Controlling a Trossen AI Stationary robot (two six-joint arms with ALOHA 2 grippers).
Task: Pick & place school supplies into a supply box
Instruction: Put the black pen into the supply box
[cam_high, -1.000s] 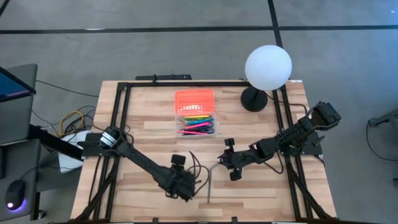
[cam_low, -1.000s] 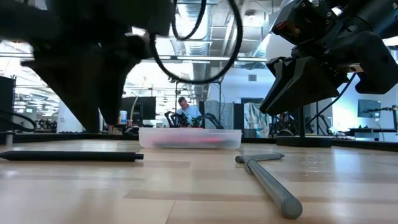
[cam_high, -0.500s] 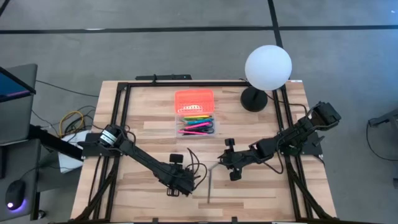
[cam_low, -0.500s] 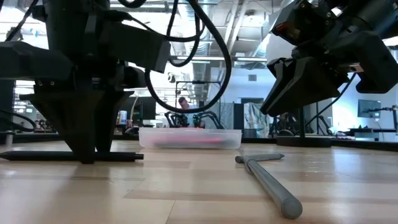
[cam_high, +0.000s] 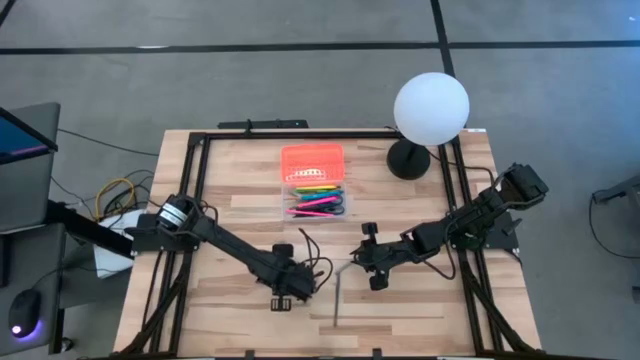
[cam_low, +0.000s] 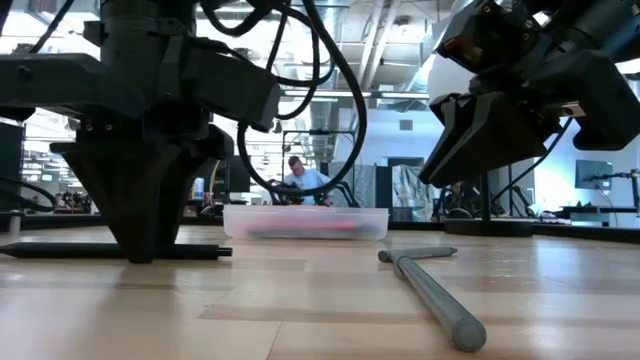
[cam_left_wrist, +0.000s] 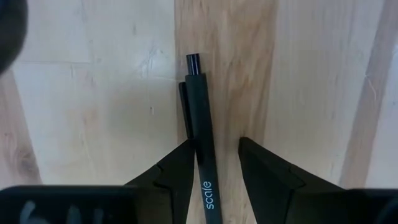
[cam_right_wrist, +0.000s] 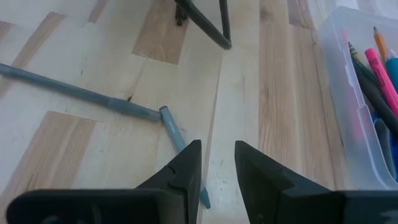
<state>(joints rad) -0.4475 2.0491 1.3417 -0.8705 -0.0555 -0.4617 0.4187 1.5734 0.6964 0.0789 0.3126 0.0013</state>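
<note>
A black pen (cam_left_wrist: 202, 124) lies flat on the wooden table (cam_high: 230, 210). My left gripper (cam_left_wrist: 216, 146) points straight down over it, open, with one finger on each side of the barrel. In the low view its fingertips (cam_low: 145, 250) reach the table at the pen (cam_low: 190, 251). The supply box (cam_high: 318, 200), clear with its orange lid (cam_high: 312, 160) open, holds coloured pens at the far middle. My right gripper (cam_right_wrist: 217, 149) hangs open and empty above a grey pen (cam_right_wrist: 183, 155). My left gripper comes at the black pen from above, its fingers across the barrel near the clip end (cam_left_wrist: 199, 149). The barrel runs right along the inner edge of one finger (cam_left_wrist: 186, 158) and stands clear of the other. Whether that finger touches it I cannot tell.
A second grey stick (cam_right_wrist: 81, 93) lies at an angle to the grey pen, their ends meeting. A white globe lamp (cam_high: 430, 108) on a black base stands at the far right corner. A black frame (cam_high: 190, 200) rims the table. Behind the table, a person shows in the low view.
My left gripper has come down to the table over the black pen, shifting a little toward the far edge and rolling somewhat. Its fingers now straddle the pen, and their gap is unchanged. The pen has not moved.
</note>
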